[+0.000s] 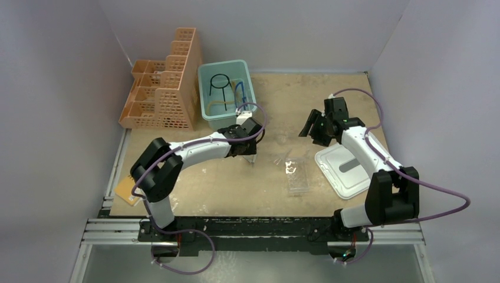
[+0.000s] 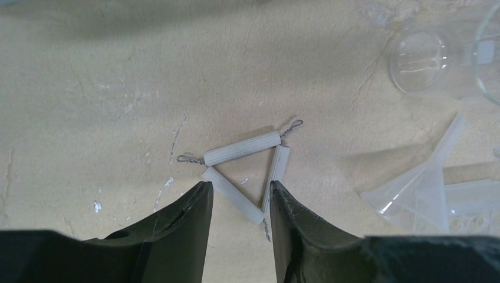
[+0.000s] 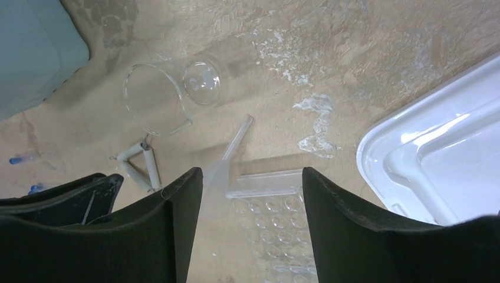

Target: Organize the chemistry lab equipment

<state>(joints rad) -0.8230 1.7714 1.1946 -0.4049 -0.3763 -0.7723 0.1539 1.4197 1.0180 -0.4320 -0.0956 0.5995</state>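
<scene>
Left gripper [image 2: 239,197]: spread open, tips flanking the triangle's near corner, not gripping it.
Triangle [image 2: 242,148]: flat on table [image 2: 88,118], left of funnel [image 2: 413,194].
Right gripper [image 3: 250,177]: spread wide, empty, raised beyond rack [image 3: 268,233].

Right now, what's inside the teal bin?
The teal bin holds a black wire ring on a stem, an amber hose and a blue-framed piece by the right wall. The left arm's wrist covers its near right corner; anything there is hidden.

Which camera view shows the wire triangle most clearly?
The left wrist view: nearly the whole wire triangle lies close in view. The right wrist view shows it small, beside the left gripper. The top view hardly shows it.
</scene>
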